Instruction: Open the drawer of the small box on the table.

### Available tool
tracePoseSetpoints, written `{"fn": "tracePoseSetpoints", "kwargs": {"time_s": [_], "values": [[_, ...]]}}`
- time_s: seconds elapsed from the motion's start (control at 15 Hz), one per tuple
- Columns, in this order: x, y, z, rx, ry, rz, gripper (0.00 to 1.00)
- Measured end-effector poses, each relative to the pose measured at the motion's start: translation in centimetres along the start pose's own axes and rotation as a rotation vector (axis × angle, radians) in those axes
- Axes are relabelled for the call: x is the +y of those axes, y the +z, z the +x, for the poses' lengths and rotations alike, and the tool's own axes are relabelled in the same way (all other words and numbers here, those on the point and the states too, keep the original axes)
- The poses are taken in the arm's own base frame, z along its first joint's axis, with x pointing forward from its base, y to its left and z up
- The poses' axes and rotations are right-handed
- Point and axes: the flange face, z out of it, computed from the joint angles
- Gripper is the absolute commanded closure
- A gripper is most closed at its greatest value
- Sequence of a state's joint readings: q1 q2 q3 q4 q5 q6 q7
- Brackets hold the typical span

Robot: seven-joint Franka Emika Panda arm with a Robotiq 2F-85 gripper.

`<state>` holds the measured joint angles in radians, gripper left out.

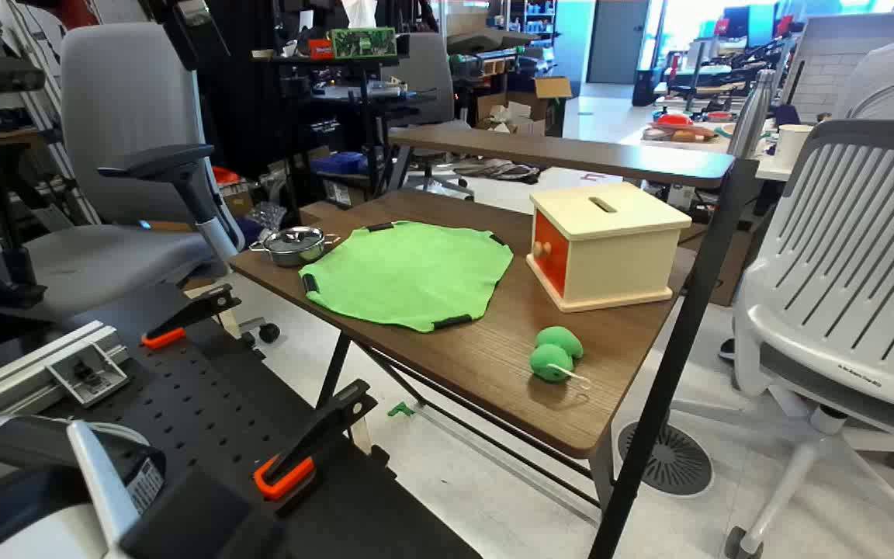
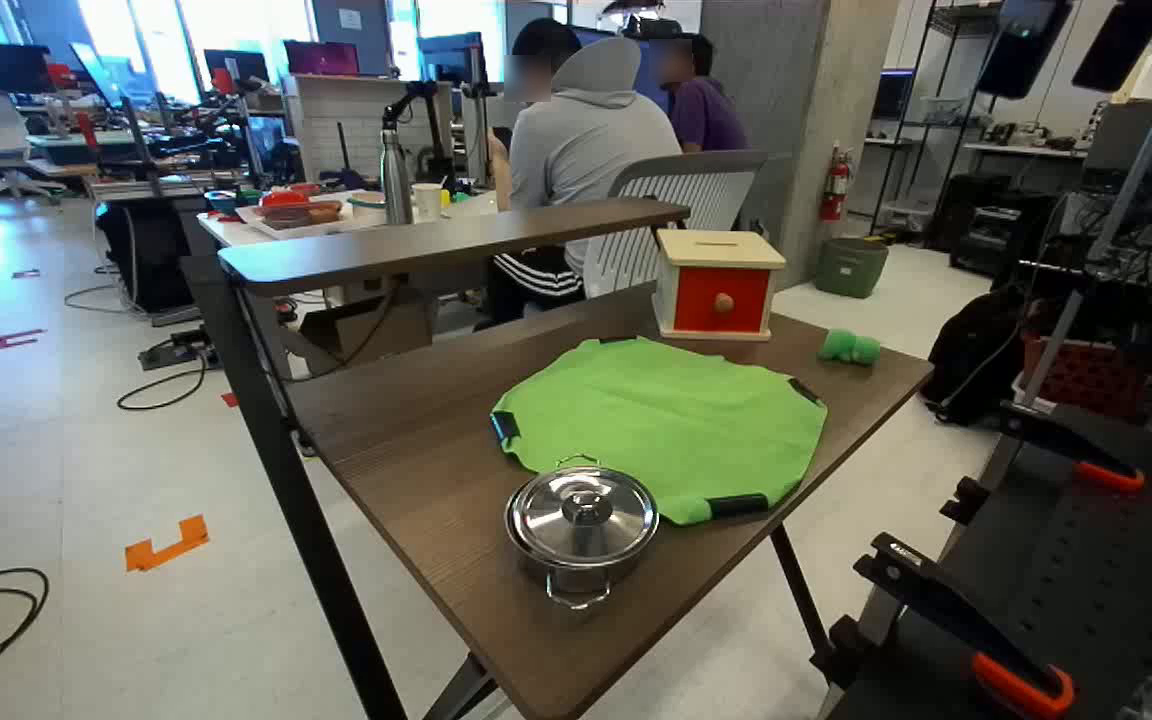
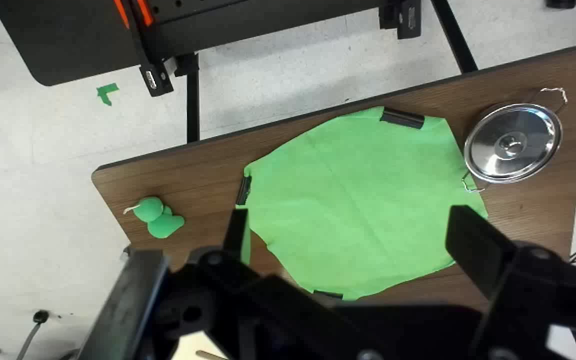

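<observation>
The small box (image 1: 621, 260) stands on the dark brown table (image 1: 478, 365), just beside the green cloth (image 1: 408, 276); whether the two touch cannot be told; its drawer (image 2: 704, 292) is closed, the orange-red front, visible in both exterior views, lying between top and base; in the wrist view the box is largely hidden behind the gripper (image 3: 350, 222) and cut off by the lower edge, only a pale portion of its top and a length of the slot (image 3: 210, 354) being visible; the gripper's black fingers (image 3: 470, 245) stand widely parted, with the cloth seen between them; its nearer parts are blurred. In an exterior view a round knob (image 2: 724, 302) is seen almost face-on upon the drawer; in an exterior view a pale string (image 1: 571, 375) trails from the small green object (image 1: 554, 355), and the wrist view shows it as well; the interior of the lidded pot (image 2: 584, 525), at the table's opposite end, is concealed from every view; in an exterior view a person in a grey hooded top (image 2: 591, 120), beyond the table, is partly hidden by a chair back (image 2: 704, 188).
</observation>
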<state>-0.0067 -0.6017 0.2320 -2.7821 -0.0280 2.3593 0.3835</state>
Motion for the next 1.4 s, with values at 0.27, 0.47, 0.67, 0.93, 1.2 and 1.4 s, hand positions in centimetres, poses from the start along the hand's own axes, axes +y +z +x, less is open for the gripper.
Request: {"fn": "tracePoseSetpoints", "kwargs": {"time_s": [0.27, 0.47, 0.67, 0.93, 1.2, 1.4], "values": [[0.0, 0.0, 0.0, 0.000, 0.000, 0.000, 0.00], [0.0, 0.0, 0.1, 0.005, 0.008, 0.000, 0.00], [0.3, 0.3, 0.7, 0.038, 0.049, -0.016, 0.00], [1.6, 2.8, 3.4, 0.090, 0.123, -0.043, 0.00], [2.7, 6.6, 6.5, 0.073, 0.164, -0.056, 0.00], [3.1, 9.2, 9.0, 0.033, 0.183, -0.056, 0.00]]}}
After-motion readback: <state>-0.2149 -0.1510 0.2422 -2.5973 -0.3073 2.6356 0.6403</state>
